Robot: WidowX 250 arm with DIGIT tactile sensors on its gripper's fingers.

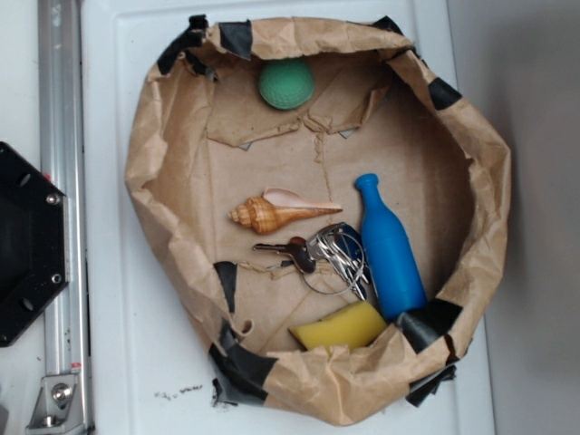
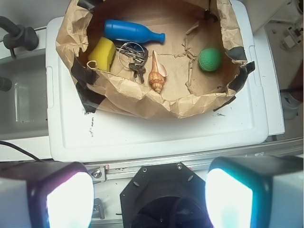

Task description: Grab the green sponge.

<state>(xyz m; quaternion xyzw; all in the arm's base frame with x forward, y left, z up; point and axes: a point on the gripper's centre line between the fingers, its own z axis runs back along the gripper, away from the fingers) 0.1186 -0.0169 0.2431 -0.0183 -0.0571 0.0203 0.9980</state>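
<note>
in the exterior view you see no fingers at all, so nothing there places the green sponge [image 1: 340,327] against them; it lies yellow face up at the near edge of the brown paper bag [image 1: 163,163], tucked under the crumpled rim, just beside the base of the blue bottle [image 1: 390,249] and below the keys [image 1: 322,254].

in the wrist view the gripper [image 2: 147,199] fills the bottom of your picture, its two fingers [image 2: 66,197] spread wide apart with nothing between them. the sponge [image 2: 101,53] sits far ahead of the fingers and off toward the left one, well apart from both, inside the bag, touching the bottle [image 2: 133,32].
</note>
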